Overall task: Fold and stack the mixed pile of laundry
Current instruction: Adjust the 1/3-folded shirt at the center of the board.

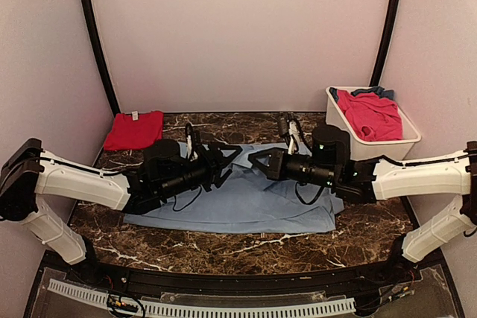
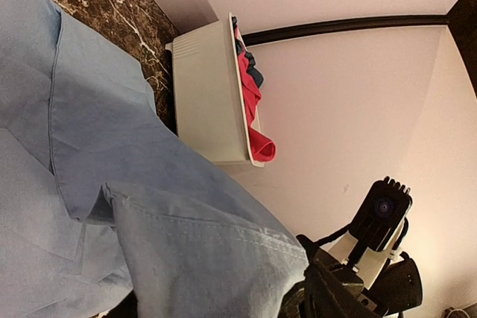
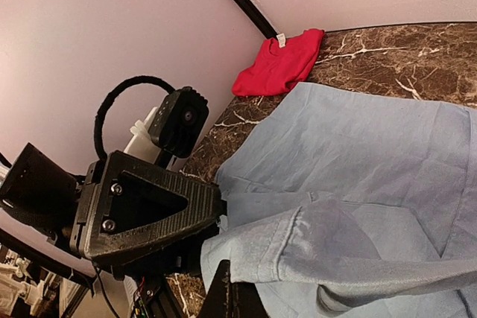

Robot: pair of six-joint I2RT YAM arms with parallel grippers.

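A large light-blue shirt (image 1: 246,202) lies spread over the middle of the marble table (image 1: 223,247). My right gripper (image 1: 258,160) is shut on a lifted fold of the shirt (image 3: 373,154); the hem rests on its dark finger (image 3: 232,294). Facing it, my left gripper (image 1: 226,164) has its jaws spread at the same raised fold. In the left wrist view the shirt (image 2: 112,147) drapes over and hides those jaws. A folded red garment (image 1: 134,130) sits at the back left. Red and dark blue pieces (image 1: 373,113) fill the white tub (image 1: 373,148).
The white tub (image 2: 209,94) stands at the back right corner against the wall. Black curved frame bars (image 1: 93,27) run up both back corners. The two arms reach in from the left and right, nearly meeting tip to tip over the shirt.
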